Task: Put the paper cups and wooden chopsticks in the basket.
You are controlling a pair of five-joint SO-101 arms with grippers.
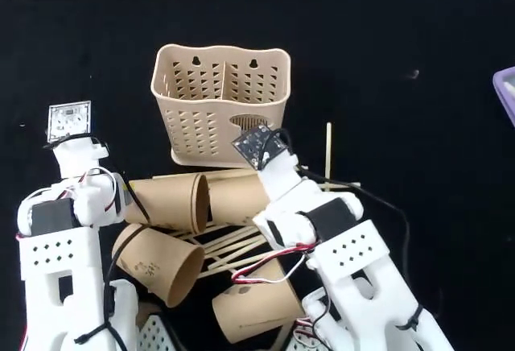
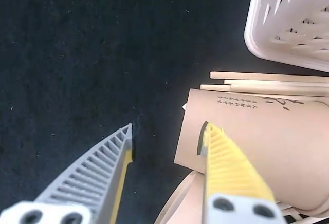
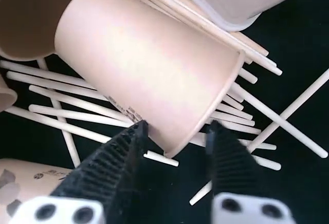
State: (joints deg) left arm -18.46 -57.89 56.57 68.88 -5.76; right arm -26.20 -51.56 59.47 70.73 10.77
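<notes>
Four paper cups lie on their sides on the bench (image 1: 418,166), none of them in the basket as far as the high view shows, so the task looks barely begun. Nearest the arms' bases is one cup (image 1: 253,307), with a second cup (image 1: 157,261) just beside it to one side. Farther on, loose wooden chopsticks (image 1: 237,246) fan out beneath and between the cups. Past them a third cup (image 1: 169,200) and a fourth cup (image 1: 237,198) lie close together. The jaws of the left arm (image 1: 63,230) stand wide apart at the third cup's end, gripping nothing. The jaws of the right arm (image 1: 322,230) are also spread wide, either side of the fourth cup's rim, not closed on it. One stray chopstick (image 1: 328,151) lies apart. Farthest stands the basket (image 1: 201,121), seemingly empty. Every cup and chopstick appears still to be moved.
</notes>
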